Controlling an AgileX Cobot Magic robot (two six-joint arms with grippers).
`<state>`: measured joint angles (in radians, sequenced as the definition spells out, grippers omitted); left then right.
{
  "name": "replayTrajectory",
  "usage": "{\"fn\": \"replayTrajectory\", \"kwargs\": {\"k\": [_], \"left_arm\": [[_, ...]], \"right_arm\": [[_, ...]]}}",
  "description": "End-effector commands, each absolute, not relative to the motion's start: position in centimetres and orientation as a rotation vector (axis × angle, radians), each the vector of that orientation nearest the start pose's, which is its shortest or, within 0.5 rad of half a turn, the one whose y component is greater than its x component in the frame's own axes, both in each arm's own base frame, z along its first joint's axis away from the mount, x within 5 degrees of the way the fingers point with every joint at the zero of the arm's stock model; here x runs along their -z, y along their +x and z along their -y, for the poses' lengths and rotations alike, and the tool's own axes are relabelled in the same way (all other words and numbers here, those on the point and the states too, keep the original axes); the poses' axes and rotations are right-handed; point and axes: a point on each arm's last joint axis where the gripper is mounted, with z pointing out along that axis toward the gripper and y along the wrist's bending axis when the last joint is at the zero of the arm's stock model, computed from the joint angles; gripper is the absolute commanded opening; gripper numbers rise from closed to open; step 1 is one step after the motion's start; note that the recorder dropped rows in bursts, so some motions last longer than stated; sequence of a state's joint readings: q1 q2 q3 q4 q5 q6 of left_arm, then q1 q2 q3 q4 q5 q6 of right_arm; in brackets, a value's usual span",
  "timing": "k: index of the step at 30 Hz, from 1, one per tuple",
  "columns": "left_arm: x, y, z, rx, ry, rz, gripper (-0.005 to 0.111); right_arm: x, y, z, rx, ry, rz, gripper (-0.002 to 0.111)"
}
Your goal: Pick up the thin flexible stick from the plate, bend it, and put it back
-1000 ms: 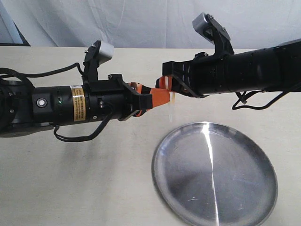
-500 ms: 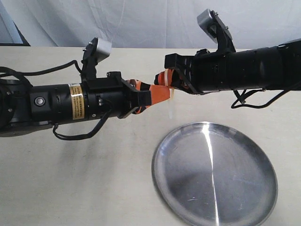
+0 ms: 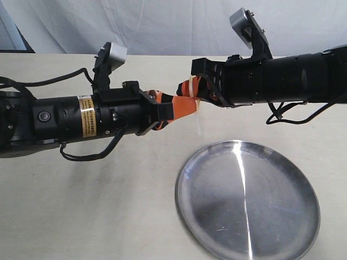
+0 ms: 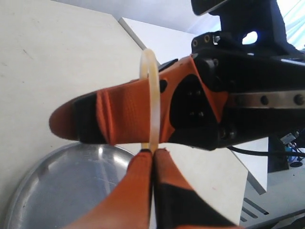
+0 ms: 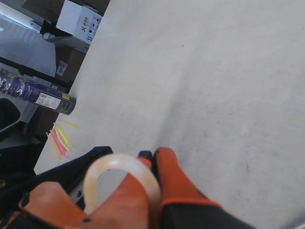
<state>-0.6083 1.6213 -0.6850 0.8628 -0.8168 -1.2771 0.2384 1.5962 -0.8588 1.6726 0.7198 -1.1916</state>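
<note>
The thin flexible stick (image 4: 153, 95) is bent into a tight pale arch (image 5: 119, 164), held above the table beyond the plate's far rim. My left gripper (image 4: 153, 152) is shut on one end of it. My right gripper (image 5: 153, 160) is shut on the other end. In the exterior view the two orange tips, the left gripper (image 3: 183, 107) and the right gripper (image 3: 188, 90), meet almost touching, and only a faint bit of stick (image 3: 198, 108) shows. The silver plate (image 3: 217, 184) lies below them with nothing on it.
The pale table stretches to a white curtain at the back. Past the table edge in the right wrist view stand cardboard boxes (image 5: 78, 21), a dark can (image 5: 38, 98) and several coloured sticks (image 5: 59, 138).
The right gripper has risen a little and turned, closing on the left gripper. The pale length of stick hanging below them has shortened as the stick curled tighter.
</note>
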Motion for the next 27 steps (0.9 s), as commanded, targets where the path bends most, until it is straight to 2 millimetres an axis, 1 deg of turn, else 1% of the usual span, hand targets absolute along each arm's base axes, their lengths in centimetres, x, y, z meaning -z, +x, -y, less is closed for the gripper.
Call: {"fn": "replayTrajectory", "kwargs": {"k": [1, 12, 17, 27], "left_arm": [[-20.0, 22.3, 21.9, 1.297, 0.492, -2.016, 0.0], [-20.0, 22.3, 21.9, 1.295, 0.494, -2.015, 0.0], [-20.0, 22.3, 21.9, 1.293, 0.493, -2.012, 0.0], [-20.0, 22.3, 21.9, 1.293, 0.493, -2.012, 0.0]], "right_arm": [[-26.0, 27.4, -15.5, -1.574, -0.284, -2.069, -0.001], [-26.3, 26.9, -15.6, -1.651, -0.3, -2.057, -0.001], [-26.3, 26.9, -15.6, -1.658, -0.296, -2.059, -0.001], [-26.8, 26.2, -15.8, -1.769, -0.345, -2.027, -0.001]]}}
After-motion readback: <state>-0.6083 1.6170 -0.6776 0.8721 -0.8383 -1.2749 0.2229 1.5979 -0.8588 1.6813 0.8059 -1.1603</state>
